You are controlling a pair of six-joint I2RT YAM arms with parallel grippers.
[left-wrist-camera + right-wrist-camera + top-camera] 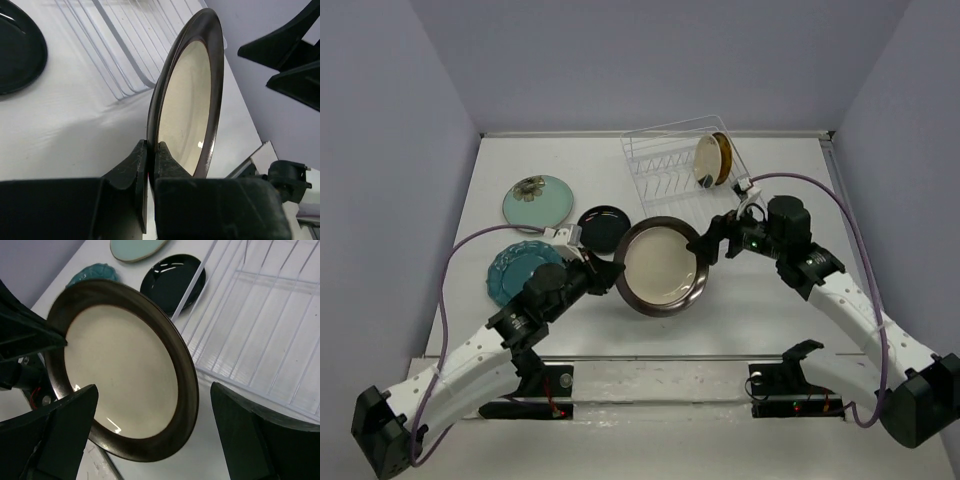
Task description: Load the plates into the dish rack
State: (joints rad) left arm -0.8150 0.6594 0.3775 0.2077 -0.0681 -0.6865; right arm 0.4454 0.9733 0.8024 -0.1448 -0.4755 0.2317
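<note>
My left fingers (145, 156) are pinched shut on the rim of the dark-rimmed plate (660, 262), one pad on the cream face and one on the back. That thin edge grip is what lets me carry it up off the worktop (760, 325) and tipped toward standing, the way a slot wants it. My right fingers (713, 242) are spread wide at the plate's three o'clock edge, with the rim between them but not clamped. I judge this to be a hand-over, since the right arm sits nearer the target.

The dish rack (655, 160) lies at about one o'clock from the plate. The cream plate (706, 160) and the amber plate (723, 157) stand on edge at its right end, so the prongs to their left are free. On the worktop, the black plate (603, 227) lies flat at ten o'clock, the pale green plate (537, 200) is beyond it, and the teal plate (520, 268) is at nine o'clock beside my left arm. All three are waiting their turn.
</note>
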